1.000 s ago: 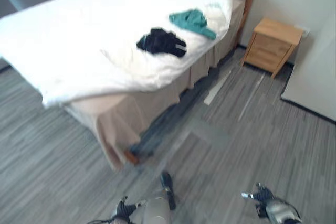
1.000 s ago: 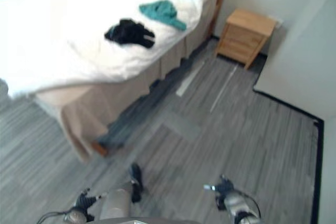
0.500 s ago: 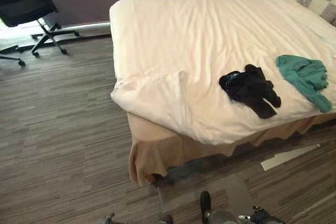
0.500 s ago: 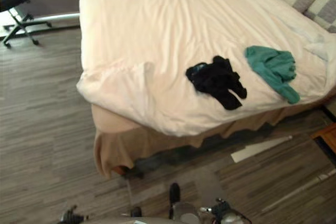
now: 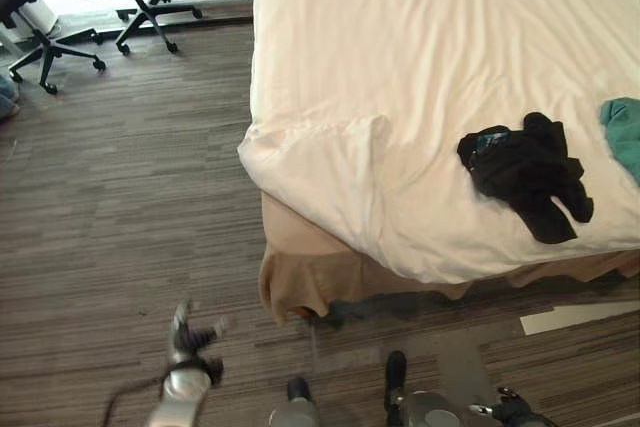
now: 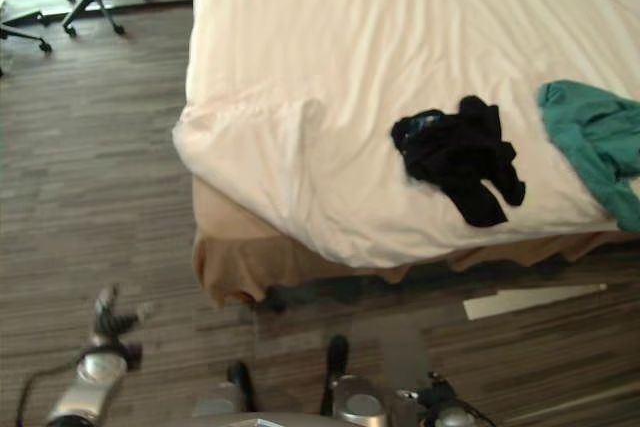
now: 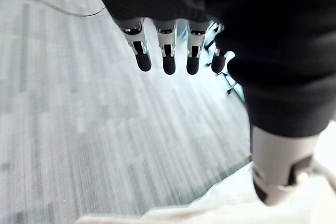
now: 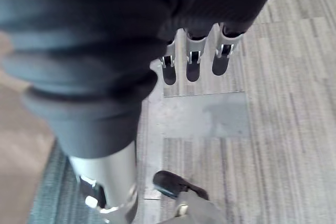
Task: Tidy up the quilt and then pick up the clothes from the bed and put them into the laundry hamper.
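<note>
On the bed's white quilt (image 5: 420, 67), black clothes (image 5: 525, 172) are lying at 3 o'clock beside a teal garment (image 6: 595, 142); left hand (image 5: 190, 339) and right hand (image 8: 194, 61) are hanging with fingers straight over the floor (image 5: 120, 207).

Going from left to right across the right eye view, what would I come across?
Left hand → quilt's folded-back corner → black clothes → green garment.

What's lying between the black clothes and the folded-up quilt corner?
Nothing: in the left eye view, bare smooth quilt runs from the black clothes to the folded corner.
</note>
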